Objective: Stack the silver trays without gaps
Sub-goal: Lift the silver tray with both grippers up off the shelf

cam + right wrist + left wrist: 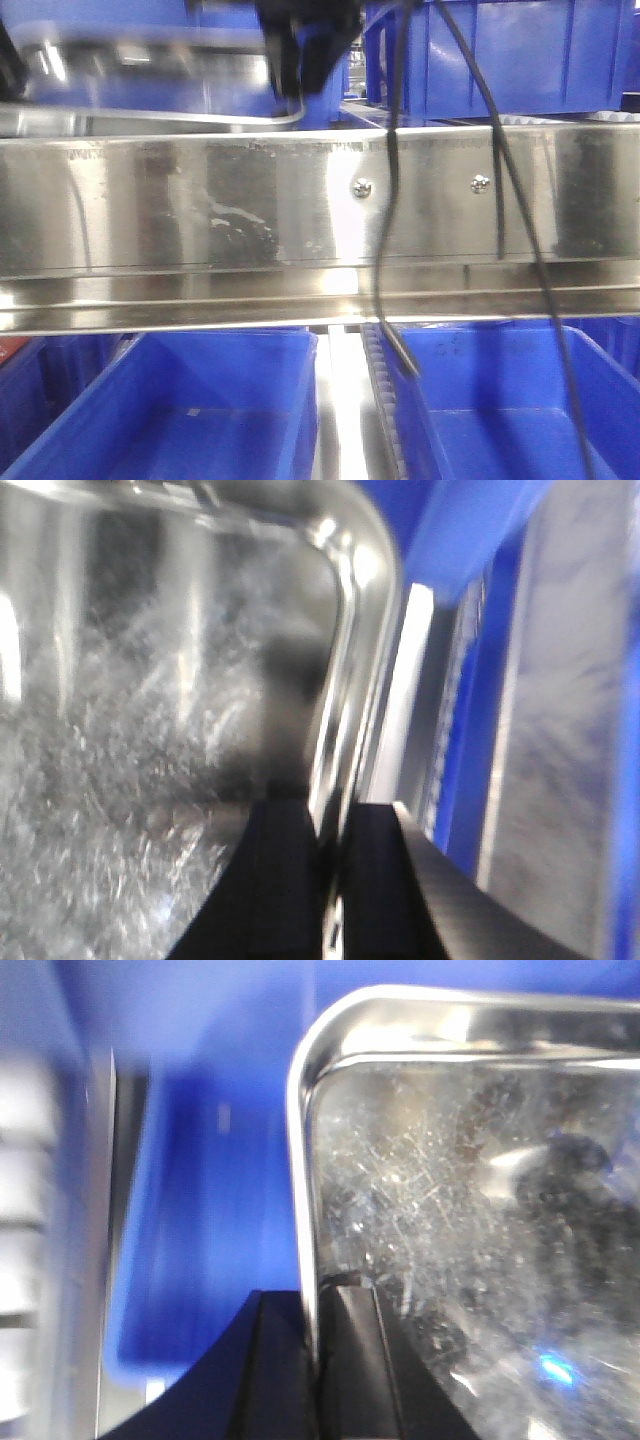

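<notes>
Left gripper (318, 1360) and right gripper (330, 880) clamp the silver tray (450, 1190) by opposite rims, a blue bin (200, 1220) at its left.
I judge it stiff, light and slick; the thin rims are the only hold.

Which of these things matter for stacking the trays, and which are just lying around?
For the job:
- tray, gripped at its rims
- left gripper, clamped on one rim
- right gripper, clamped on the other rim

Just lying about:
- rail with screws
- blue bins
- cables
</notes>
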